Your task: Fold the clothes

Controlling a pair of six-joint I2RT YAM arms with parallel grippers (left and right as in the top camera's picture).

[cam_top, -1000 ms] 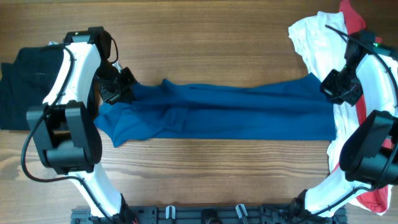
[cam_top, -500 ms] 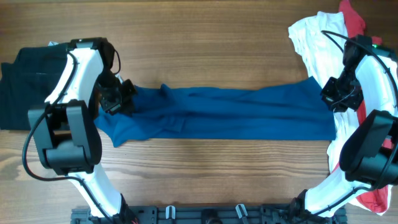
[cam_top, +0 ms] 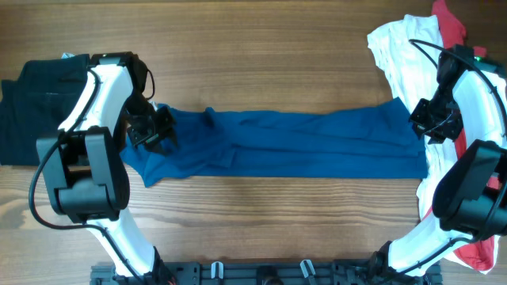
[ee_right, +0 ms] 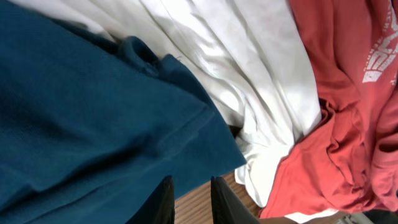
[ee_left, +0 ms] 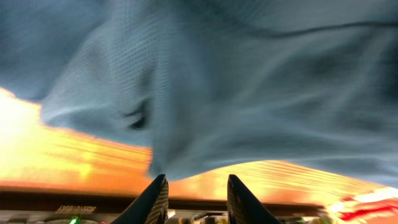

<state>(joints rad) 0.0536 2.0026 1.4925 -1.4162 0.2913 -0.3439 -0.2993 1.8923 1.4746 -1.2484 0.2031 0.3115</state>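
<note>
Blue shirt (cam_top: pixel 293 142) lies flat across mid-table (cam_top: pixel 261 47), reaching toward left and right edges | left gripper (ee_left: pixel 196 180), right gripper (ee_right: pixel 189 182): jaws narrowly apart, empty | judged soft, light, limp; take hold at end corners.

- Table (cam_top: pixel 261 63): brown wood, with the grain running from 9 o'clock to 3 o'clock in the overhead view. One broad bare band lies toward 12 o'clock. Another lies toward 6 o'clock, where the boards look paler and more streaked.
- In the left wrist view the same table (ee_left: pixel 74 155) shows as a blurred, overexposed orange-yellow strip from 9 o'clock across to 4 o'clock.
- In the right wrist view only a small wedge of the table (ee_right: pixel 194 208) shows, at 6 o'clock.
- Black rail (cam_top: pixel 261 275): runs along the table's edge at 6 o'clock in the overhead view and carries small metal hooks (cam_top: pixel 217 267), too small to make out further.
</note>
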